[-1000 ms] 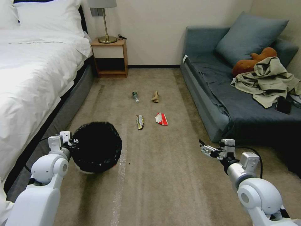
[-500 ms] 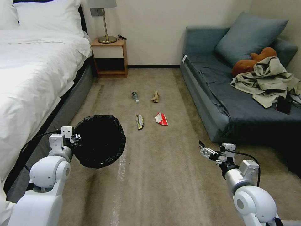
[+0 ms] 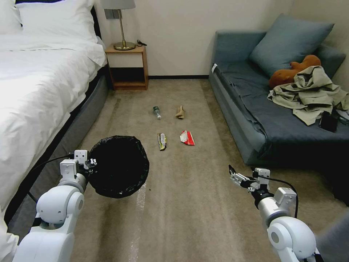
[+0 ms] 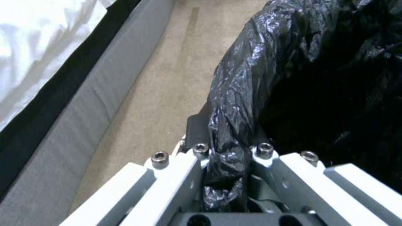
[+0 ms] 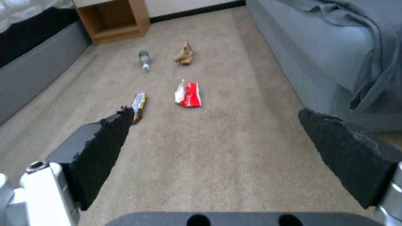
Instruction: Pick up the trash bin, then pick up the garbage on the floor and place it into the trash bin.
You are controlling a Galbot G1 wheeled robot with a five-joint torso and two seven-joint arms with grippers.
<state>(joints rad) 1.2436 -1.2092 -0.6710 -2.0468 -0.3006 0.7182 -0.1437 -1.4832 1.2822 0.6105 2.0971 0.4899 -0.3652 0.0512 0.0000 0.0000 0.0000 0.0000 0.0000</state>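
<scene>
Bedroom floor of tan carpet (image 3: 189,203), white bed (image 3: 36,80) along the robot's left, blue sofa (image 3: 261,120) along its right, wooden nightstand (image 3: 128,67) at the far wall. Trash bin (image 3: 119,166), black-lined, held off the carpet near the bed by the left gripper (image 4: 226,157), whose fingers are clamped over the bagged rim. Right gripper (image 5: 218,144) low over bare carpet, pads spread wide, nothing between them. Garbage ahead on the carpet: red-and-white wrapper (image 3: 187,138), gold-and-dark wrapper (image 3: 161,141), crumpled tan paper (image 3: 180,112), clear bottle (image 3: 157,111).
</scene>
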